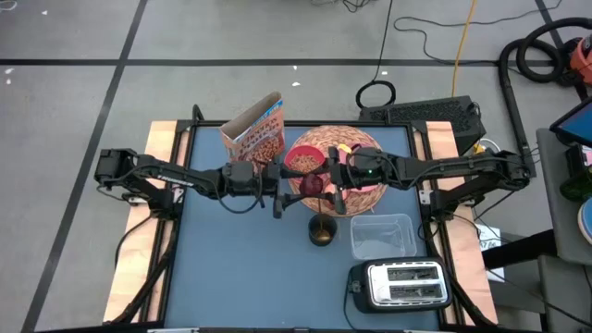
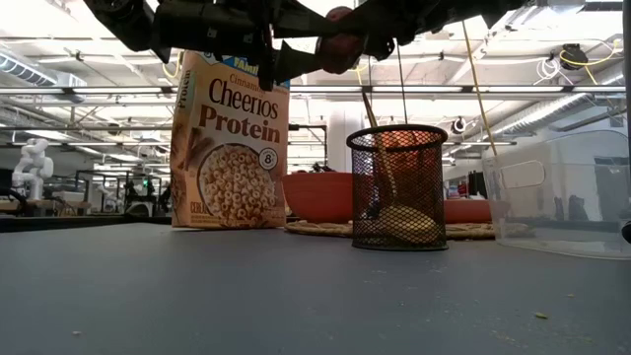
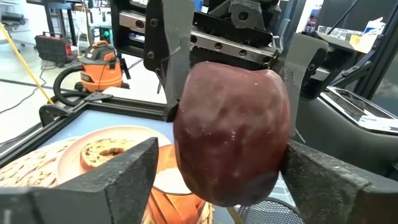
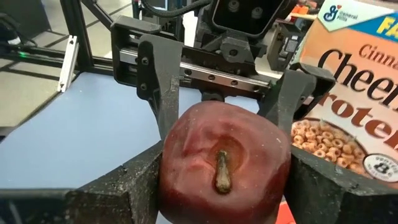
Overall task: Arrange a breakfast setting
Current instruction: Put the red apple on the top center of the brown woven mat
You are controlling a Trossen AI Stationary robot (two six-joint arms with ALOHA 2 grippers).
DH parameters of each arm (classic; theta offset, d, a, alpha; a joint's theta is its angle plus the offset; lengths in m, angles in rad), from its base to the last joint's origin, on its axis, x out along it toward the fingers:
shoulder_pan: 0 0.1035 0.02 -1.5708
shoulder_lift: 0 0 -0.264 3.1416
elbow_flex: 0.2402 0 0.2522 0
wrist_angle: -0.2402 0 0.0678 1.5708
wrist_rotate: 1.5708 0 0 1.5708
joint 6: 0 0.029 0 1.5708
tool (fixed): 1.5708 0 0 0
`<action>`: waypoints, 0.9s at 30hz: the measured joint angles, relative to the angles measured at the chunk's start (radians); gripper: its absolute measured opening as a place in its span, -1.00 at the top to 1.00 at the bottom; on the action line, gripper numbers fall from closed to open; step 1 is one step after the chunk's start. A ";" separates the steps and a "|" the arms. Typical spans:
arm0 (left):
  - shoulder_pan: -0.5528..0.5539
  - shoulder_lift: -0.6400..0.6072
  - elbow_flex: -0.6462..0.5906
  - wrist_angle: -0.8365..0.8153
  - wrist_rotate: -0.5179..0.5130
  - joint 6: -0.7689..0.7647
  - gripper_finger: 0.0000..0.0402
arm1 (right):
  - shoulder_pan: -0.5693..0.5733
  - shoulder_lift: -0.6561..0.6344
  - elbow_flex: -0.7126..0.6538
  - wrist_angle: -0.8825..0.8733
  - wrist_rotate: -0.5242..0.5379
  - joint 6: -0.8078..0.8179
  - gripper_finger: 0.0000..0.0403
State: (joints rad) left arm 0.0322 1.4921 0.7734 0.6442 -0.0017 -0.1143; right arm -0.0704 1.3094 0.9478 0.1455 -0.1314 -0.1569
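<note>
Above the mat's [image 1: 365,190] edge, the right gripper clamps the half-hidden dark red fruit [image 4: 224,165].

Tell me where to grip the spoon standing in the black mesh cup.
Grip the spoon by its handle, where it pokes above the mesh cup rim, coming down from above. Its bowl sits inside the mesh, so the sides are likely blocked. The right gripper holds the dark red fruit.
</note>
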 joint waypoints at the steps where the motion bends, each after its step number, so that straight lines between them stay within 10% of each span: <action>1: 0.000 0.000 0.000 -0.005 0.000 0.000 -0.65 | 0.000 0.000 0.000 -0.001 0.000 0.011 -0.30; 27: -0.005 0.001 0.001 -0.257 0.107 -0.131 -0.68 | -0.180 -0.158 0.012 -0.075 0.008 0.014 -0.29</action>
State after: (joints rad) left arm 0.0273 1.4933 0.7742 0.3876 0.1052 -0.2451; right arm -0.2505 1.1515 0.9596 0.0702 -0.1238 -0.1431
